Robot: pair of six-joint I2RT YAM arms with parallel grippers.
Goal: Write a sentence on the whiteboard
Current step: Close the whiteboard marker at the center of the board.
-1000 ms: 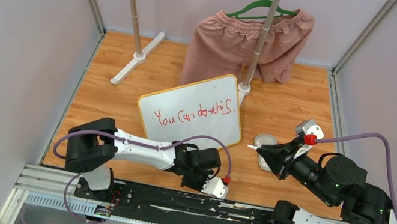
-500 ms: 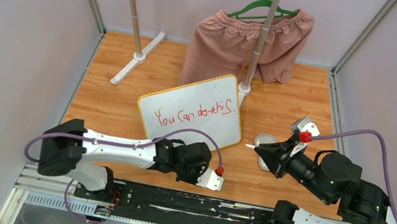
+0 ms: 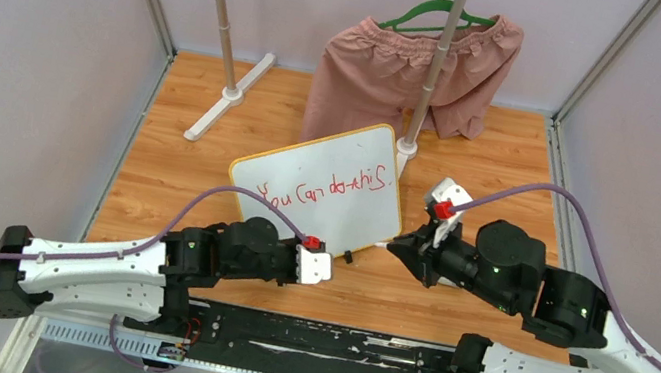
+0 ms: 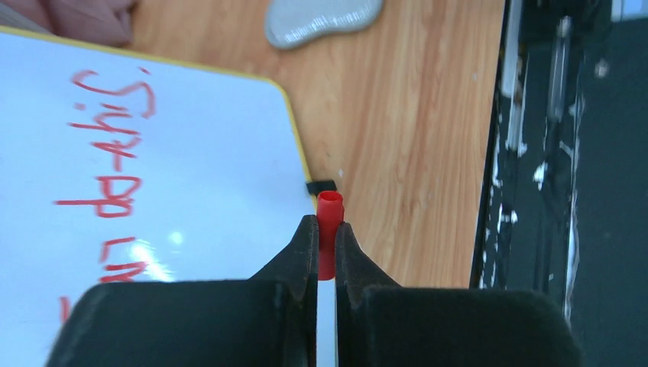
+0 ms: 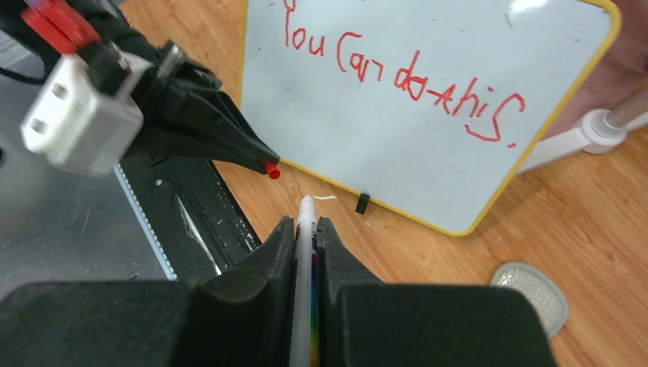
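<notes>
Jaws near sentence (image 5: pixel 401 73) "You Can do-this"

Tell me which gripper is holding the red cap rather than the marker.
The left gripper: its jaws pinch the small red cap near the whiteboard edge, while the right gripper clamps the white marker, tip uncovered.
</notes>
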